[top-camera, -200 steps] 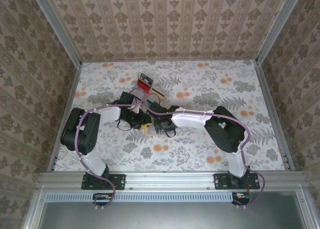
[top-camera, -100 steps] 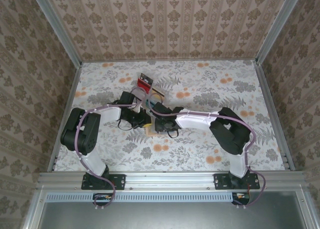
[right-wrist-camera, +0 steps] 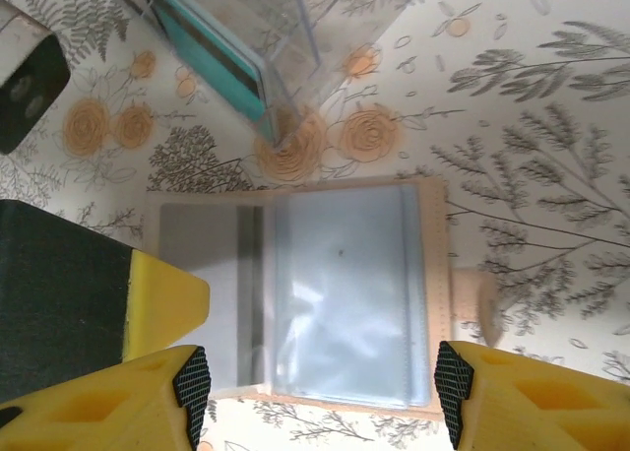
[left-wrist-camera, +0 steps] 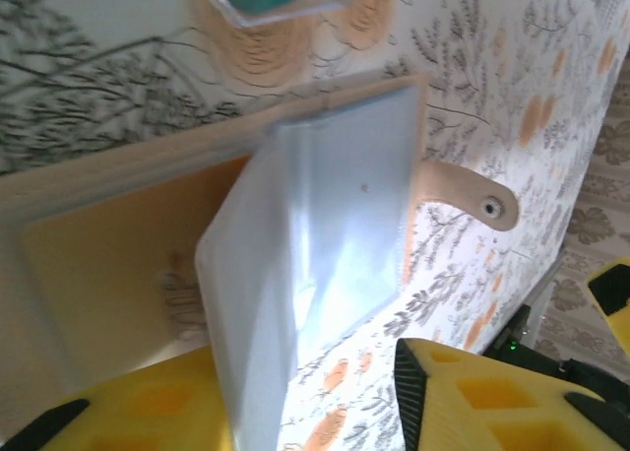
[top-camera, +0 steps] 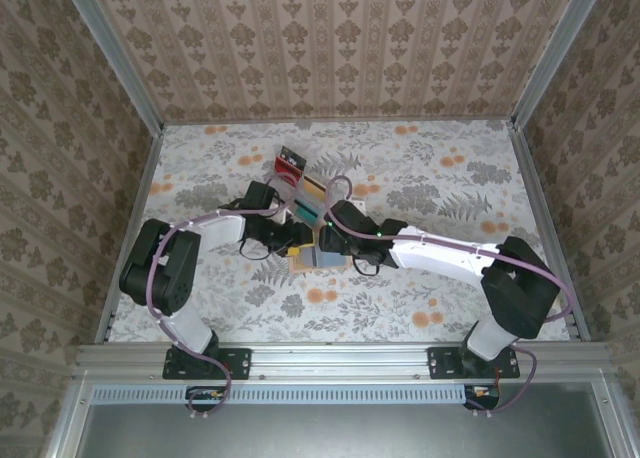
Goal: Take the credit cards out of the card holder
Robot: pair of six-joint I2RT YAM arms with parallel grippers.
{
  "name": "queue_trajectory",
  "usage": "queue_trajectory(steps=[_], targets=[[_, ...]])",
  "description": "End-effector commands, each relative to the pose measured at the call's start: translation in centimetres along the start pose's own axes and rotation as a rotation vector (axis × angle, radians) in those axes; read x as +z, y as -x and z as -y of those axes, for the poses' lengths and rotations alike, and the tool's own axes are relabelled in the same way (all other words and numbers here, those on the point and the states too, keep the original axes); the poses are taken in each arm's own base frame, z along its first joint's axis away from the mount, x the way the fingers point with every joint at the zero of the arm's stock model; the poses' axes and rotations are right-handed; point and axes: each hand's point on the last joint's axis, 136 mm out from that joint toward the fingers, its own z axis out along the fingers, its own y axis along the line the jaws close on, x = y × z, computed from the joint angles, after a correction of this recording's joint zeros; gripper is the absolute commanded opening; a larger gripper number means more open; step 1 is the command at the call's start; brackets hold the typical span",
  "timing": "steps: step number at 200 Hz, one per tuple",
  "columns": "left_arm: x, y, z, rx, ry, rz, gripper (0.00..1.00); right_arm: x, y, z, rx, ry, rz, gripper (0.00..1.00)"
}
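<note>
The tan card holder (top-camera: 322, 261) lies open on the table, its blue-grey plastic pockets (right-wrist-camera: 340, 293) facing up. A grey card with a dark stripe (right-wrist-camera: 212, 293) sits in the left pocket. My right gripper (right-wrist-camera: 323, 397) hangs open just above the holder, its fingertips wider apart than the pocket. My left gripper (left-wrist-camera: 315, 402) is open too; a lifted pocket leaf (left-wrist-camera: 295, 264) runs down against its left finger (left-wrist-camera: 128, 417). An orange-tan face (left-wrist-camera: 108, 264) shows under the leaf; I cannot tell whether it is a card. Both grippers (top-camera: 292, 246) (top-camera: 332, 240) meet at the holder.
A clear tiered stand (right-wrist-camera: 285, 37) with a teal card (right-wrist-camera: 212, 62) stands just beyond the holder. A red-and-black card (top-camera: 290, 161) stands in its far slot. The holder's strap tab with a snap (left-wrist-camera: 472, 200) points right. Floral tabletop stretches open to the right.
My right arm has stretched out and its gripper has risen above the holder. The blue-grey pockets now show. The left gripper has barely moved.
</note>
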Motion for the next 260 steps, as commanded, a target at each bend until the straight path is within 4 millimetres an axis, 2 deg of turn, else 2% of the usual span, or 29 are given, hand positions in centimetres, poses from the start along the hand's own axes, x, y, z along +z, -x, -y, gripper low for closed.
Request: queue_trajectory(steps=[1,19,37,80,112,138,150,172,194,231,260], targets=[[-0.3,0.6,4.0,0.067,-0.094,0.014,0.49,-1.1,1.5,1.5,0.059,-0.034,0.102,0.66],[-0.2,0.8,4.8,0.083,-0.098,0.025,0.55,-1.8,1.8,2.6,0.092,-0.053,0.145,0.67],[0.1,0.9,4.8,0.090,-0.069,0.035,0.61,-2.4,2.1,2.9,0.098,-0.052,0.170,0.68],[1.1,1.6,3.9,0.064,-0.041,0.034,0.65,-2.3,2.2,1.9,0.071,-0.019,0.148,0.67],[0.3,1.8,3.6,0.068,-0.026,0.053,0.69,-1.8,1.9,1.0,0.056,0.013,0.121,0.65],[-0.1,1.7,2.6,0.042,-0.007,0.066,0.70,-1.3,1.5,-0.2,0.030,0.051,0.091,0.63],[-0.3,1.6,1.9,0.018,0.007,0.073,0.69,-0.7,1.1,-0.7,0.017,0.059,0.060,0.61],[-0.4,1.3,0.3,-0.024,0.044,0.082,0.66,1.0,-0.3,-1.5,-0.009,0.049,-0.024,0.52],[-0.3,0.8,-0.2,-0.035,0.036,0.077,0.63,1.9,-1.0,-2.0,-0.028,0.043,-0.082,0.44],[0.0,0.6,-0.4,-0.043,0.023,0.075,0.53,3.0,-1.8,-0.9,-0.031,-0.031,-0.142,0.34],[0.4,0.5,-0.4,-0.051,0.011,0.067,0.41,4.0,-2.6,0.1,-0.006,-0.063,-0.180,0.28]])
